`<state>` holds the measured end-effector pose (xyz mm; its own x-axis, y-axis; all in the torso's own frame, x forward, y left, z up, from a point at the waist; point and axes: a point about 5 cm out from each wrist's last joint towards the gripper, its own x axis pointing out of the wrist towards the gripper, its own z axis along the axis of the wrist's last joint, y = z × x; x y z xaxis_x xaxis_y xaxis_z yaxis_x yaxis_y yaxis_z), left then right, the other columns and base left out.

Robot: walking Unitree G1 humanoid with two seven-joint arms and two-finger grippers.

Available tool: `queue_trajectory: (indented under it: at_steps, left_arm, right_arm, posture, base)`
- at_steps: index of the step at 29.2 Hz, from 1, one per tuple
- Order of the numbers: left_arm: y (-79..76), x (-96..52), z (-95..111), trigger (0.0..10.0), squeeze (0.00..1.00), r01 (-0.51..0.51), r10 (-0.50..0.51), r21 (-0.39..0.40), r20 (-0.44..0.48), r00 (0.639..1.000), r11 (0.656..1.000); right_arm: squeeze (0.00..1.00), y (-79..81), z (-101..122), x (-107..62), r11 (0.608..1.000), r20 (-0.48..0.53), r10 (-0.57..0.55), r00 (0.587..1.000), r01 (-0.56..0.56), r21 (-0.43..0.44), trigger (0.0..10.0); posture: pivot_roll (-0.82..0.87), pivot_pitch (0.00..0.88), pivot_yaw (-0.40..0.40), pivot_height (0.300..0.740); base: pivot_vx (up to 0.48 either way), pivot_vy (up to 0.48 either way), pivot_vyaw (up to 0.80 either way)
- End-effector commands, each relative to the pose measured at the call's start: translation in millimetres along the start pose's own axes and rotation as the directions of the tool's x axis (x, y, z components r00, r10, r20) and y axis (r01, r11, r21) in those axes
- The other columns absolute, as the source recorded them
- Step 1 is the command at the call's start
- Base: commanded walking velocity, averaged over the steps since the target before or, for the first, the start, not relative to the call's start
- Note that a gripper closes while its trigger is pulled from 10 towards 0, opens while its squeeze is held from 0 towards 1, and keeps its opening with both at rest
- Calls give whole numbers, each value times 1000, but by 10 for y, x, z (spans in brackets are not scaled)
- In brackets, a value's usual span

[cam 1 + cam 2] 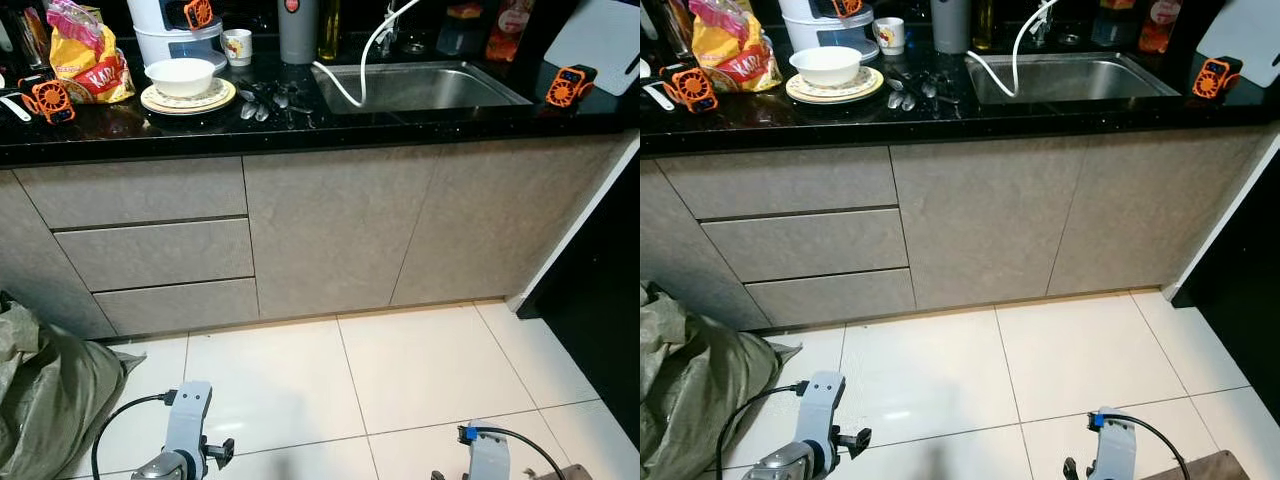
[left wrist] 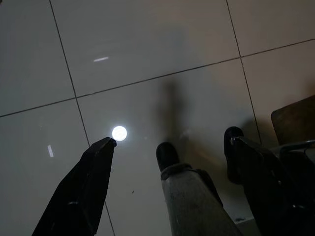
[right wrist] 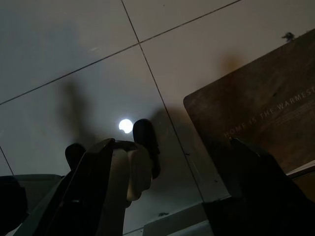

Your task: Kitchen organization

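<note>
On the black bench (image 1: 330,125) a white bowl (image 1: 180,75) sits on stacked plates (image 1: 188,98), with spoons (image 1: 268,100) just beside them and the sink (image 1: 420,87) to the right. Both arms hang low over the tiled floor (image 1: 400,370). Left fingers (image 2: 83,187) and right fingers (image 3: 93,182) are spread apart, holding nothing. A mat (image 3: 266,118) lies below the right gripper.

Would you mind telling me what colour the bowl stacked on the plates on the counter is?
The round bowl is plain white, clearest in the left eye view.
</note>
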<state>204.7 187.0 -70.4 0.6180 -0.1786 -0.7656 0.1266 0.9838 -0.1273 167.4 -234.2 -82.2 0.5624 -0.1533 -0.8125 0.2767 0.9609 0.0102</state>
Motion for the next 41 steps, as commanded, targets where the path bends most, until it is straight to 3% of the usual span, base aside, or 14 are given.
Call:
queue_trajectory:
  at_steps: [1,15,30,41]
  left_arm:
    - [3,-27,-146,10000,0,-10,8,-35,-41,999,999]
    - [-64,-13,-171,10000,0,9,-10,-28,-49,999,1000]
    - [-23,-43,-227,10000,0,29,-28,10,-76,997,1000]
    - [-6,-50,-228,10000,0,31,-30,15,-77,997,999]
  right_arm:
    - [0,8,-44,-7,1000,-5,-2,1000,2,11,10000]
    - [0,-17,-254,-55,999,-59,16,998,-18,-46,10000]
    - [0,187,-302,-49,995,-66,75,995,-79,-56,10000]
    - [0,229,-313,-52,993,-60,106,993,-109,-47,10000]
  posture:
    - [-53,2,19,740]
    - [-60,24,2,740]
    - [-22,38,37,740]
    - [-19,60,39,740]
  base:
    - [0,0,0]
    - [190,0,0]
    - [334,0,0]
    - [345,0,0]
